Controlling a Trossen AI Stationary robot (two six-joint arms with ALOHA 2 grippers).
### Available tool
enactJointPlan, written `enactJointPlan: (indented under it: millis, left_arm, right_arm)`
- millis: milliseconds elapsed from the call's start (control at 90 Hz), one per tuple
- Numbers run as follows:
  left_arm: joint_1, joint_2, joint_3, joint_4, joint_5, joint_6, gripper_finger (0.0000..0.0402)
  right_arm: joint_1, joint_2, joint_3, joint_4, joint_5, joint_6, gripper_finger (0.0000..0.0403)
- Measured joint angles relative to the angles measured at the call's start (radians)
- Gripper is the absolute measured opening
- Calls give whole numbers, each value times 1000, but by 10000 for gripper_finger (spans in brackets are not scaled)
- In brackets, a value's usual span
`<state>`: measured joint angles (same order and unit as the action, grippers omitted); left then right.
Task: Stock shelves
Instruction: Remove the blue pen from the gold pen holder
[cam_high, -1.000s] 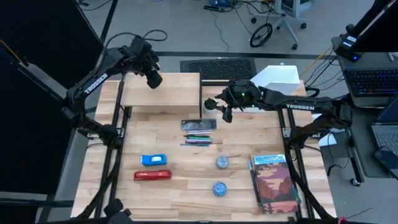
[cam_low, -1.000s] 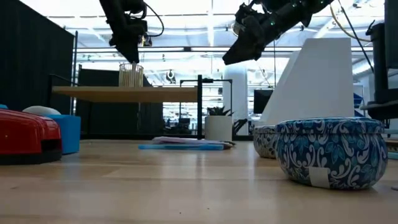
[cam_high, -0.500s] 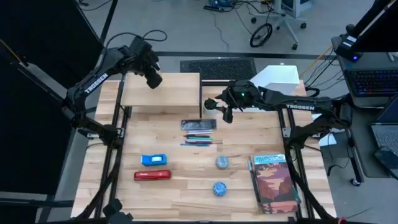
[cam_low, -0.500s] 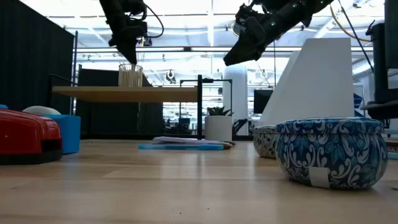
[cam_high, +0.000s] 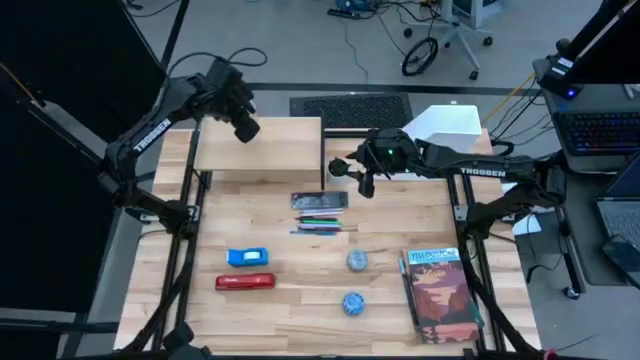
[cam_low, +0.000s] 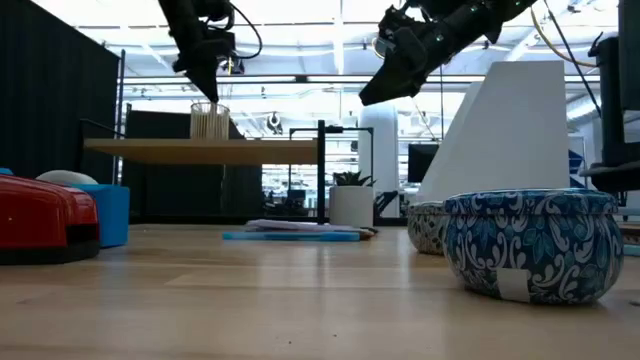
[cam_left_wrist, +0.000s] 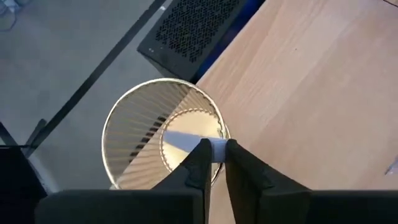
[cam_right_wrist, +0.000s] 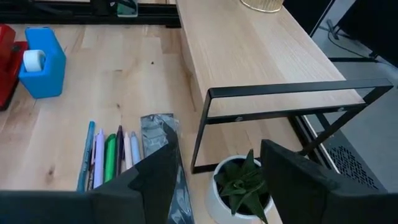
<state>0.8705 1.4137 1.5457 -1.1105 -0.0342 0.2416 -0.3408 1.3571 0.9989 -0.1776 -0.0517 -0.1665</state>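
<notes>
The left gripper (cam_left_wrist: 214, 163) is hanging over the far left corner of the plank shelf (cam_high: 262, 150), its fingers pressed nearly together on the rim of a wire-mesh pencil cup (cam_left_wrist: 163, 135) standing right beneath it. That cup is probably light and thin-walled, so a pinch on the rim should suit it, though it may tip or slide easily. The left arm is reaching down steeply from above. The right gripper (cam_right_wrist: 217, 171) is hovering with fingers spread wide, a small potted plant (cam_right_wrist: 241, 186) in a white pot directly below between them, just beside the shelf's black leg. The white file holder (cam_high: 444, 124) is standing behind the right arm.
</notes>
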Motion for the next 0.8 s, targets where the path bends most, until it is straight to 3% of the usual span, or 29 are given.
enactJointPlan:
  millis: [589, 800]
  left_arm:
    - [0, -144, 0, 62, 11, 1, 18]
    - [0, -168, 58, 63, 12, 1, 3]
  right_arm:
    - [0, 0, 0, 51, 0, 16, 208]
    - [0, 0, 0, 71, 0, 16, 208]
